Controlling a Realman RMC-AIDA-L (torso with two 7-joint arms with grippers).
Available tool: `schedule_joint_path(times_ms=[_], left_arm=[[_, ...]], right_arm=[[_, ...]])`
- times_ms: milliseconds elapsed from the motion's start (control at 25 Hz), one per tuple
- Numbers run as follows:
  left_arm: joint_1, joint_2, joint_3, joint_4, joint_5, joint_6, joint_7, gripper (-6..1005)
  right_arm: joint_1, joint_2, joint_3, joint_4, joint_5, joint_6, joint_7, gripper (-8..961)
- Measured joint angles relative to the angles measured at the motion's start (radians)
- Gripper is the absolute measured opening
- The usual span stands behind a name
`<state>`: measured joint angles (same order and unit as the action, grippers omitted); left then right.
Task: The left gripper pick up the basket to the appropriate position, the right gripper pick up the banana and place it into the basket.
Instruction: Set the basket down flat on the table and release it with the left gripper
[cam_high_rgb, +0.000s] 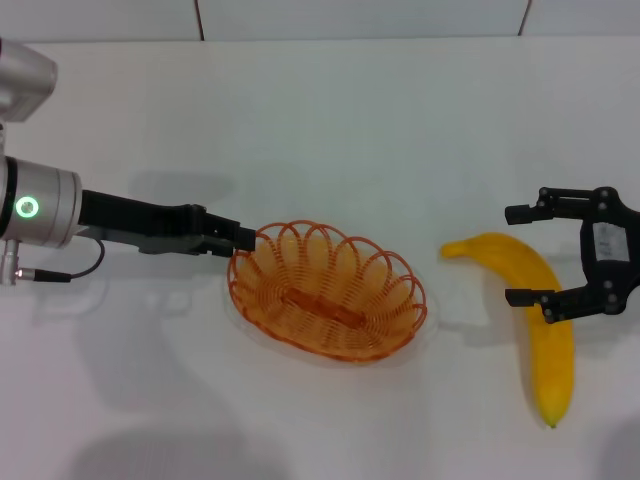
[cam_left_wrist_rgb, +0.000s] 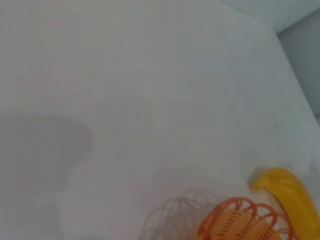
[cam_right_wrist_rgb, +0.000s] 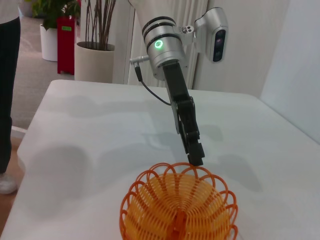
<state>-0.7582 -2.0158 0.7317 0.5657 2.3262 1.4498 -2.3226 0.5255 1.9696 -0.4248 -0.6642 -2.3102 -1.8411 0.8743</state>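
Observation:
The orange wire basket sits at the middle of the white table, also seen in the left wrist view and the right wrist view. My left gripper reaches in from the left, and its fingers are opening at the basket's far-left rim. A pale shadow lies offset beside the basket. The yellow banana lies to the right of the basket, stem end towards it. My right gripper stands open over the banana's stem half, one finger on each side.
The white table runs to a wall at the back. In the right wrist view a cream planter and a red pot stand on the floor beyond the table's far edge, with a person's leg beside them.

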Motion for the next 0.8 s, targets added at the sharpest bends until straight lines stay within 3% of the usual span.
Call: schedule_joint_path(times_ms=[360, 640, 800], left_arm=[[-0.02, -0.013, 0.009, 0.0, 0.027, 0.058, 0.052, 473], [-0.03, -0.014, 0.035, 0.012, 0.043, 0.119, 0.098, 473], [0.029, -0.016, 0.033, 0.159, 0.045, 0.172, 0.16, 485]], right_arm=[[0.0, -0.001, 0.0, 0.0, 0.0, 0.0, 0.0, 788], [-0.002, -0.002, 0.0, 0.0, 0.0, 0.0, 0.0, 786], [-0.005, -0.002, 0.011, 0.0, 0.001, 0.0, 0.0, 785]])
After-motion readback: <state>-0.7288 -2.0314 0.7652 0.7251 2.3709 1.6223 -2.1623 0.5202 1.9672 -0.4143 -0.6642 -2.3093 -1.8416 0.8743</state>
